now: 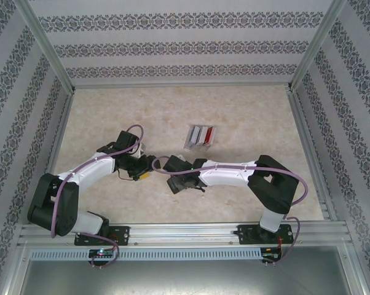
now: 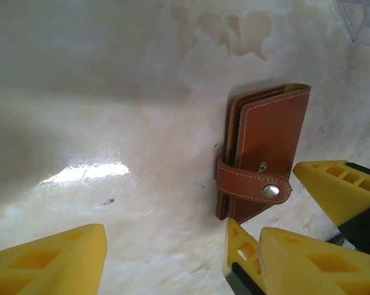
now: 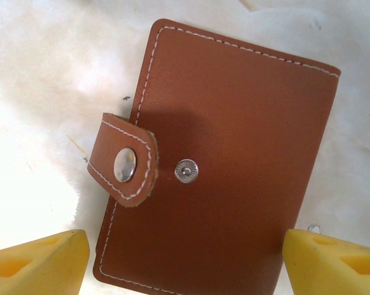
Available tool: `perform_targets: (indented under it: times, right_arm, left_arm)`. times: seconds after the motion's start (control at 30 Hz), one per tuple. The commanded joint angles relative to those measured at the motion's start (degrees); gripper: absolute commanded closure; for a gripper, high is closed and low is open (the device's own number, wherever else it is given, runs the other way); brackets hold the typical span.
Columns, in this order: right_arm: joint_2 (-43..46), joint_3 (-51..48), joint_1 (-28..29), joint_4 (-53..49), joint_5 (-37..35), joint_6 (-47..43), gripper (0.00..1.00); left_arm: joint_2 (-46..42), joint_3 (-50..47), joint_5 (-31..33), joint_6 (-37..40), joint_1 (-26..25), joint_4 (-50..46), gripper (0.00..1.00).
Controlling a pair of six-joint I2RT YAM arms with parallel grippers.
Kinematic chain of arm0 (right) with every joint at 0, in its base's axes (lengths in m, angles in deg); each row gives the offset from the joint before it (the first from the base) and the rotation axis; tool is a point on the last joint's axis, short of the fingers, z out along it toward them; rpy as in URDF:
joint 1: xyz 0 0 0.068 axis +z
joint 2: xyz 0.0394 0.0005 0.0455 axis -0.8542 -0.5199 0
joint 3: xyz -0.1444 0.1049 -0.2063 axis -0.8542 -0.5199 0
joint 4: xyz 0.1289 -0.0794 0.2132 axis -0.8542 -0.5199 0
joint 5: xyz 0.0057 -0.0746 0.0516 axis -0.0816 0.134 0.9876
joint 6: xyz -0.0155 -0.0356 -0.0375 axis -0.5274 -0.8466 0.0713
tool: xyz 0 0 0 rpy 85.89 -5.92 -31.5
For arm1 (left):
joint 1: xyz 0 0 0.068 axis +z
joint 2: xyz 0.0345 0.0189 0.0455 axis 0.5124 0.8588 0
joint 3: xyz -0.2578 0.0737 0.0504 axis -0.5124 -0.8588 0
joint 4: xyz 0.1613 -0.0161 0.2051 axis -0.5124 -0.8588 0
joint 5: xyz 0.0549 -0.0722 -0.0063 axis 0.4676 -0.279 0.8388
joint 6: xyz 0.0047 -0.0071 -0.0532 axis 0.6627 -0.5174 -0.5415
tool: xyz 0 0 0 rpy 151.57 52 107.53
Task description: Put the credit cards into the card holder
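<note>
The card holder (image 3: 228, 141), a reddish-brown stitched case, lies folded flat on the table with its clasp tab (image 3: 123, 165) unsnapped beside the bare stud. My right gripper (image 3: 185, 264) is open, one yellow finger on each side of the holder's near end. My left gripper (image 2: 195, 258) is also open, over bare table, and the holder (image 2: 268, 147) lies ahead and right of its gap. In the top view both grippers (image 1: 143, 173) (image 1: 173, 182) meet at the table's middle. The credit cards (image 1: 200, 136), red, white and grey, stand in a row behind them.
A clear plastic stand (image 2: 360, 18) holds the cards. The marbled tabletop (image 1: 246, 117) is fenced by patterned walls and metal posts (image 1: 47, 49). The right gripper's yellow fingers (image 2: 338, 190) crowd close to my left gripper's right finger (image 2: 308, 264).
</note>
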Motion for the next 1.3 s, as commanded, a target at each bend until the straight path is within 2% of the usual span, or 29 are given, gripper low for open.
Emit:
perform_targets:
  times: [0.0, 0.17, 0.3, 0.47, 0.73, 0.83, 0.9, 0.93, 1.0, 1.1, 1.2, 1.27]
  right_arm:
    - [-0.6, 1.6, 0.5, -1.3, 0.0, 2.4, 0.17]
    - [-3.1, 2.1, 0.5, -3.0, -3.8, 2.1, 0.17]
    - [-2.4, 2.1, 0.4, -5.5, -6.2, 5.1, 0.23]
    - [1.0, -0.4, 0.1, -3.1, -3.3, 7.6, 0.44]
    - [5.1, -2.5, -2.2, 1.2, 3.0, 6.6, 0.85]
    - [6.3, -2.7, -2.5, 0.8, 2.2, 4.9, 0.93]
    - [7.0, -2.7, -2.5, 0.3, 0.8, 3.9, 0.92]
    - [7.1, -2.7, -2.5, -0.2, 0.6, 3.0, 0.84]
    - [6.8, -2.3, -2.5, -0.9, 1.0, 1.1, 0.61]
    - [5.6, -2.0, -2.4, -1.2, 3.0, -1.2, 0.42]
    - [3.1, -1.0, -2.3, -2.8, 1.2, -2.9, 0.34]
    - [1.4, -0.4, -2.2, -4.0, -1.3, -3.8, 0.32]
  left_arm:
    - [-1.1, 0.4, 0.5, 1.0, 0.7, -1.2, 0.33]
    - [-1.4, 0.1, 0.6, 0.9, 0.6, -0.7, 0.33]
    - [-1.8, 0.0, 0.4, 1.2, 0.6, -1.2, 0.33]
    - [-2.2, -0.8, 0.1, 1.2, 0.6, -0.7, 0.33]
    - [-1.5, -2.1, -2.1, 0.7, -0.1, 1.9, 0.32]
    - [-0.7, -2.4, -1.8, -0.2, -1.5, 3.7, 0.32]
    - [0.3, -1.8, -1.6, -0.3, -2.4, 3.8, 0.32]
    - [0.7, -1.5, -1.2, -0.3, -2.9, 3.8, 0.32]
    - [1.2, -1.3, -0.4, -0.5, -3.5, 4.3, 0.32]
    - [1.7, -0.6, 0.3, -0.3, -3.6, 3.9, 0.32]
    - [1.7, -0.3, 1.4, -0.1, -3.6, 3.7, 0.32]
    - [2.1, 0.1, 1.3, 0.1, -3.6, 3.6, 0.32]
